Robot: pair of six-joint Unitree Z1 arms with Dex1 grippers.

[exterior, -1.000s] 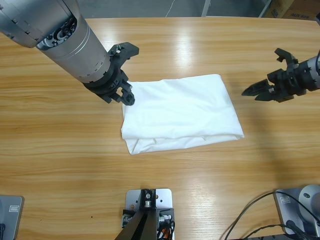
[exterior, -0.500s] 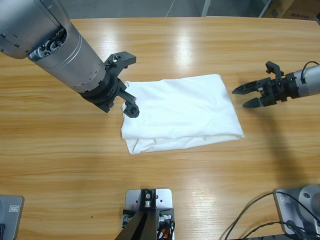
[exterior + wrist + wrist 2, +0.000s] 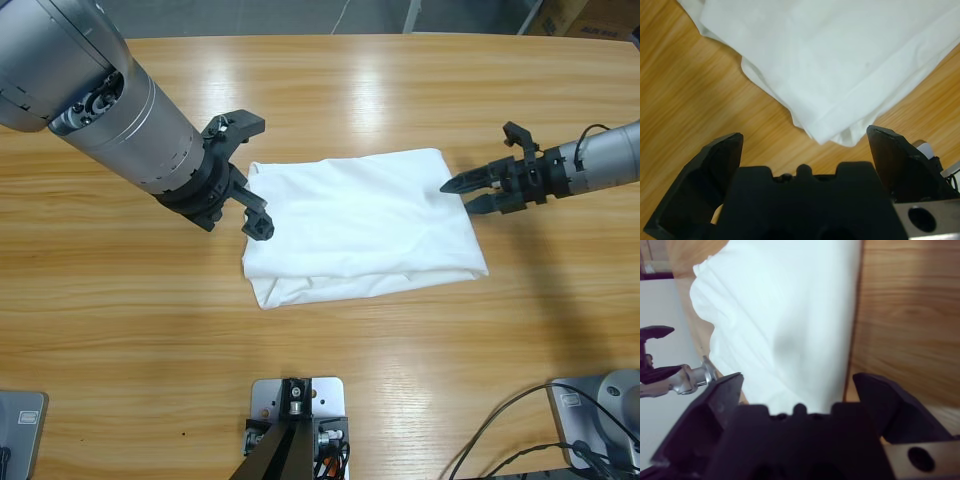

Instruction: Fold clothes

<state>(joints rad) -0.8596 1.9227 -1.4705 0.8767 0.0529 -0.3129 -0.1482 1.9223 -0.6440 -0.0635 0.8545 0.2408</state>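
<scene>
Flanking one folded T-shirt (image 3: 360,225), two open claws.

The right gripper (image 3: 797,385) shows two black fingers (image 3: 890,402) spread wide apart. Between them lies the soft white folded T-shirt (image 3: 785,315) on the brown wooden worktop (image 3: 910,315). Far off at the left edge is another black gripper on a silver arm (image 3: 655,367).
</scene>
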